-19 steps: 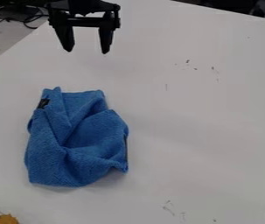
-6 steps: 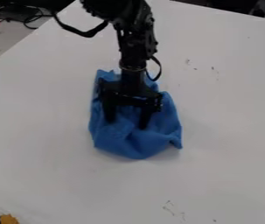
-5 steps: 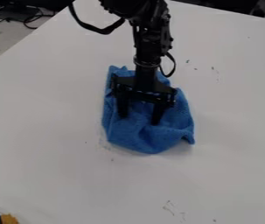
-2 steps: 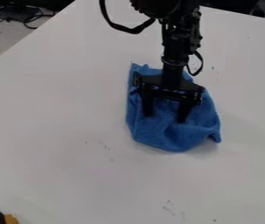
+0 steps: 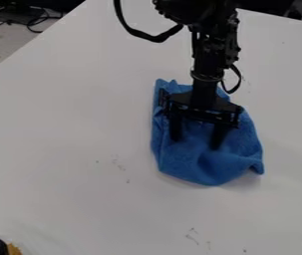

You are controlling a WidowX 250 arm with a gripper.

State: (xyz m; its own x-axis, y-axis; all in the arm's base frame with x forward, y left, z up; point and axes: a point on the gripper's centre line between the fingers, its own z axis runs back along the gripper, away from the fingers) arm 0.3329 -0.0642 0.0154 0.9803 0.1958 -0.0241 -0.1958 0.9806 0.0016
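Clock is seen from the camera, 12 = top edge of view.

Gripper [image 5: 196, 143]: open wide, fingers [image 5: 175, 130] parted and pointing down into the blue cloth [image 5: 210, 167]. No pinch visible; looks like contact from above only. Can't tell how hard the tips press.

Cloth sits on the white table [image 5: 67, 124], toward 4 o'clock of view centre, rumpled. Peaked end is at 11 from the gripper, a loose corner at 4, most of the free fabric at 6. Arm [image 5: 208, 62] comes in from 12.

Dark marks [image 5: 118, 162] lie on the table at 8–9 o'clock from the cloth; more at 6.

For handling it in this pose, my take: keep both tips planted on fabric, light even load, wrist upright. Slow, flat sideways strokes, so the cloth drags whole instead of bunching. Watch the 4 o'clock corner, it could fold under. Too little load and tips skate; too much and they scrape the tabletop.
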